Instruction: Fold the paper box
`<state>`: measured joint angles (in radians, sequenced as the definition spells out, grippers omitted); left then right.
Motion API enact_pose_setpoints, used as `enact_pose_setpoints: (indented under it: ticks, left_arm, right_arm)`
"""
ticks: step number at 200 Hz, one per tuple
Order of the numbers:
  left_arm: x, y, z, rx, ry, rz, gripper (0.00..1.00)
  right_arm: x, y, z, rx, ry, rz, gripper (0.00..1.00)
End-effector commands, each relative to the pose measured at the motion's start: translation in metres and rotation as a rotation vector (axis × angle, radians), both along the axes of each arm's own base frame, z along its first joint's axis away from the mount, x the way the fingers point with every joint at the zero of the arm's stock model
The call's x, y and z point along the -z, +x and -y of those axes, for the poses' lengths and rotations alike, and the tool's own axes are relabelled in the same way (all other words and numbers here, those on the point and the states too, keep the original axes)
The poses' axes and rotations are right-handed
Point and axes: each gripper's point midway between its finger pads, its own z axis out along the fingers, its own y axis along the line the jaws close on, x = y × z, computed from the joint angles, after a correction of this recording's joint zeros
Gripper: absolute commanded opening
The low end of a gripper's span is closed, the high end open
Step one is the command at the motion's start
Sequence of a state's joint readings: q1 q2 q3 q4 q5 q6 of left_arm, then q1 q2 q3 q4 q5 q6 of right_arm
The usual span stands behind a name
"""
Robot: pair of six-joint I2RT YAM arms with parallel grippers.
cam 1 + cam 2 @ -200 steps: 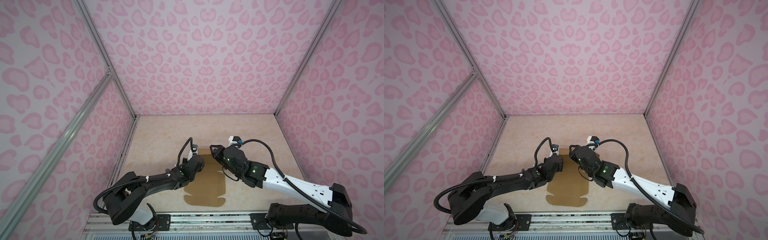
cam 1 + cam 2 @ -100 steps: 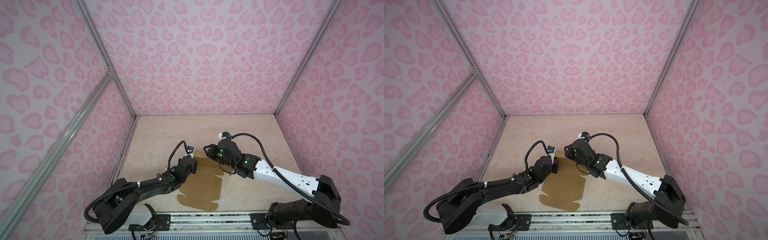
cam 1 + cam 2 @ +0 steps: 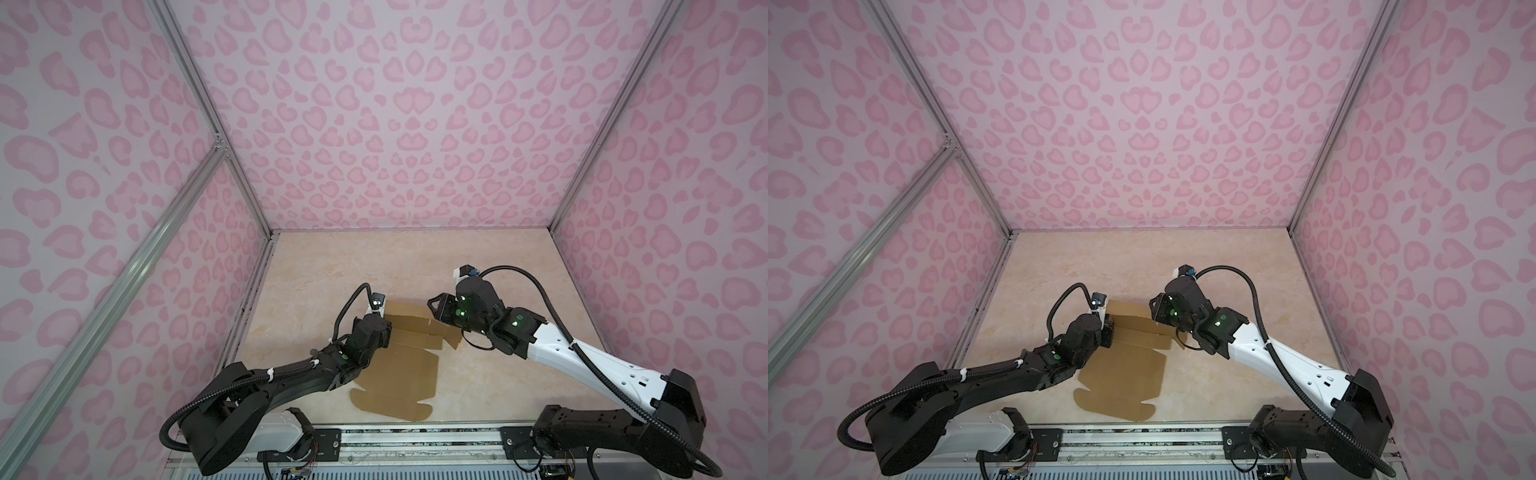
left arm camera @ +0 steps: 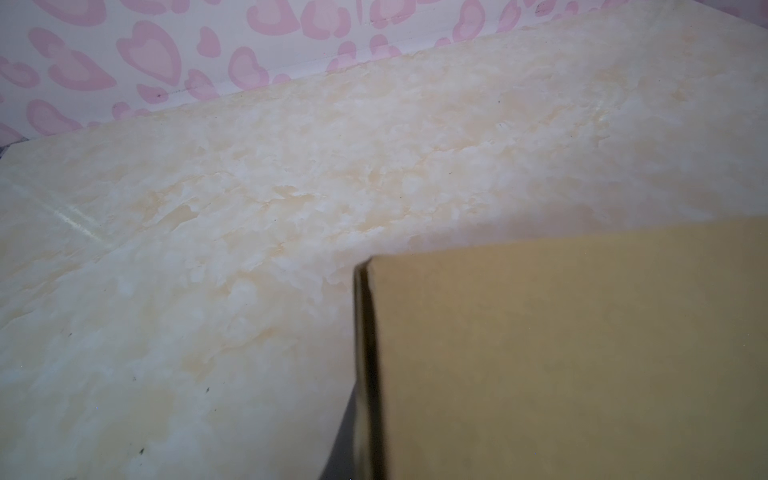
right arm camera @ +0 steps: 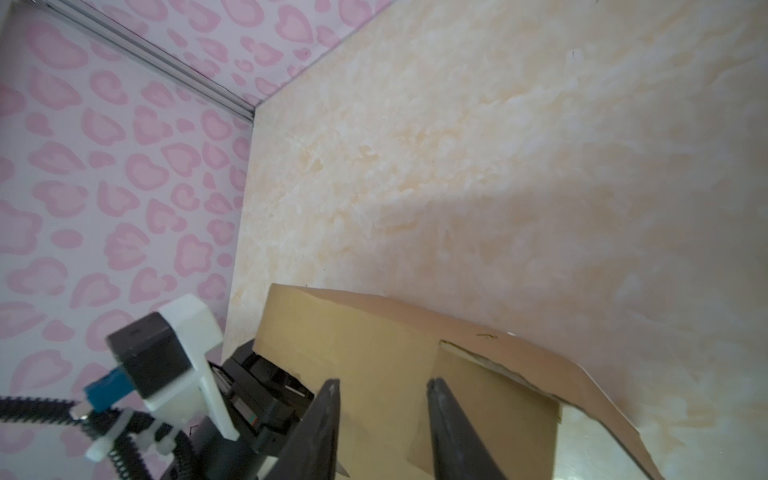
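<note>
Left end effector [image 3: 379, 332] closed, atop paper box [image 3: 401, 376], 10 o'clock; right end effector [image 5: 383, 388] open over 1 o'clock flap [image 5: 494, 409]. Looks light, stiff: pinch flap edge.

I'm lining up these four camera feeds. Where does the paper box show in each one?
Top view: paper box low centre, on the table's near half.
Top view: low centre again, a little further left.
Left wrist: close up, a brown panel filling one corner.
Right wrist: just beyond the right gripper.
Shared landmark: the beige marbled table under it, in all four.
</note>
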<state>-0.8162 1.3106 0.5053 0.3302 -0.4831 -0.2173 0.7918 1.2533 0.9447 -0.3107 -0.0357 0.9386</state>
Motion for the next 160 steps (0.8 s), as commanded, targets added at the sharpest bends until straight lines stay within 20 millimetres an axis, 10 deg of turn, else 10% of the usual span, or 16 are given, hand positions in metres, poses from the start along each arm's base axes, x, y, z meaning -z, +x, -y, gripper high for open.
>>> enact_pose_setpoints:
  ticks: [1, 160]
  left_arm:
    - [-0.001, 0.001, -0.002, -0.019, 0.011, 0.016, 0.04]
    - [0.004, -0.014, 0.009, 0.016, 0.009, 0.026, 0.04]
  right_arm:
    - [0.018, -0.013, -0.003, -0.055, -0.002, -0.049, 0.38]
    - [0.016, -0.009, -0.021, -0.089, 0.108, 0.055, 0.37]
